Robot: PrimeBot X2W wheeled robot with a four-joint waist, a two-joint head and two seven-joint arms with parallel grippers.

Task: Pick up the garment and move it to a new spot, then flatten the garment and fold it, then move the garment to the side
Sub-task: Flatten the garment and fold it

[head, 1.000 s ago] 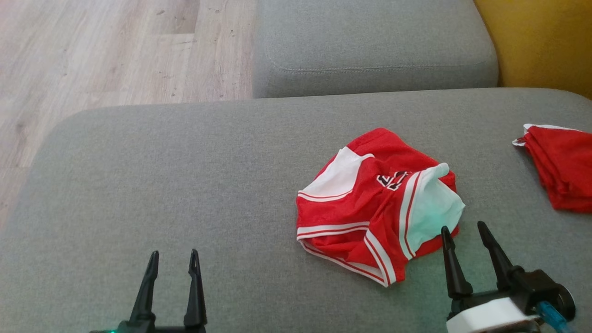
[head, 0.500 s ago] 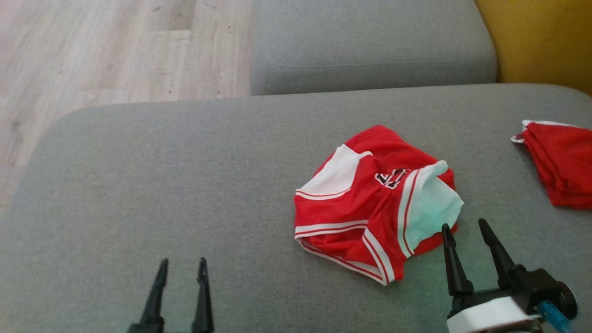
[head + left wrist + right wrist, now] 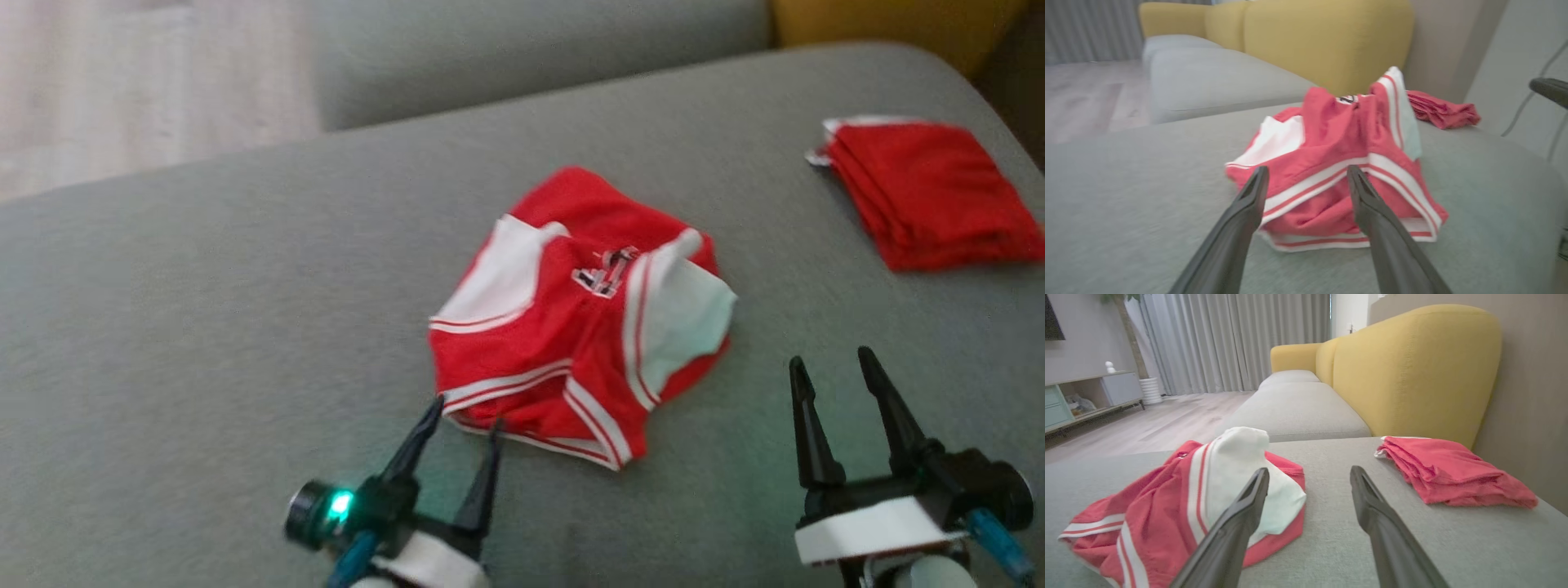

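Observation:
The garment (image 3: 571, 327) lies crumpled on the grey seat cushion (image 3: 204, 327): red mesh with white panels, striped trim and black-and-white numerals on top. My left gripper (image 3: 467, 412) is open, its tips right at the garment's near-left hem. In the left wrist view the garment (image 3: 1331, 163) bunches up just beyond the open left gripper (image 3: 1307, 170), nothing pinched. My right gripper (image 3: 831, 359) stands open to the right of the garment, over bare cushion. In the right wrist view the garment (image 3: 1167, 506) sits left of the right gripper (image 3: 1309, 471).
A second, folded red cloth (image 3: 922, 192) with a white corner lies at the cushion's far right, seen as the red cloth (image 3: 1453, 473) too. A yellow backrest (image 3: 1412, 367) rises behind it. Another grey cushion (image 3: 531, 49) and wooden floor (image 3: 122, 82) lie beyond.
The head camera has swung, shifting the whole picture. My left gripper has come in from the lower left to the garment's near hem. The garment lies as before.

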